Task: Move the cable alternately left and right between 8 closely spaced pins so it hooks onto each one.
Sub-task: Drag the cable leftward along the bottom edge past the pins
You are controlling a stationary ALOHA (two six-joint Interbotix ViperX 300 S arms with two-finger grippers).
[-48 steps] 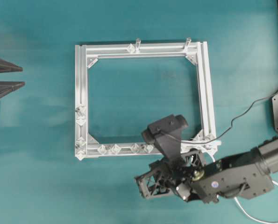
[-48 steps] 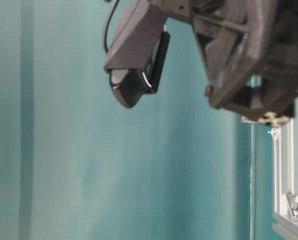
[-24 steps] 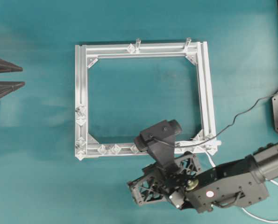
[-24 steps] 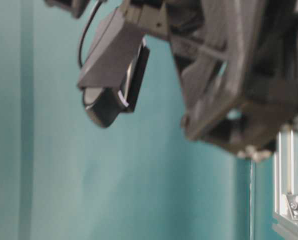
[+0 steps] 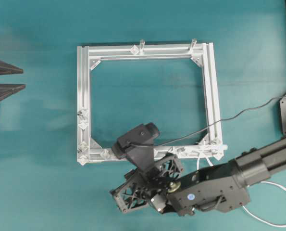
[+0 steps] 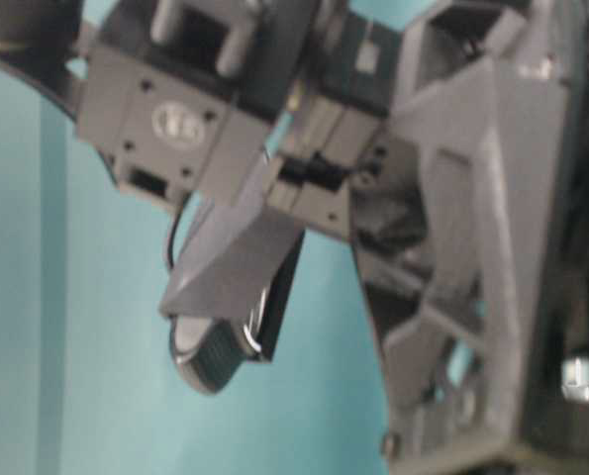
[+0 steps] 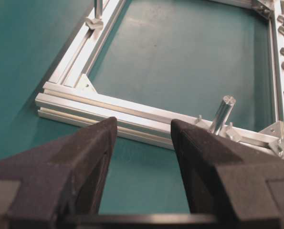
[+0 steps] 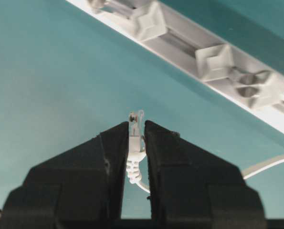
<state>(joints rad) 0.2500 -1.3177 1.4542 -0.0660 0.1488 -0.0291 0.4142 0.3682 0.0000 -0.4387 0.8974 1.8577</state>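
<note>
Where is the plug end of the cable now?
In the right wrist view the cable plug sits pinched in the right gripper, just short of the frame rail.

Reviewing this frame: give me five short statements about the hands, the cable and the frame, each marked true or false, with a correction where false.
1. The right hand is shut on the cable at its plug end. True.
2. The left hand is clamped on a frame rail. False: it is open, holding nothing, short of the silver frame.
3. In the overhead view the right arm works at the frame's top rail. False: it is at the bottom rail.
4. The pins in the right wrist view sit on the rail, beyond the plug. True.
5. The plug is already between two pins. False: it is over teal table, off the rail.
</note>
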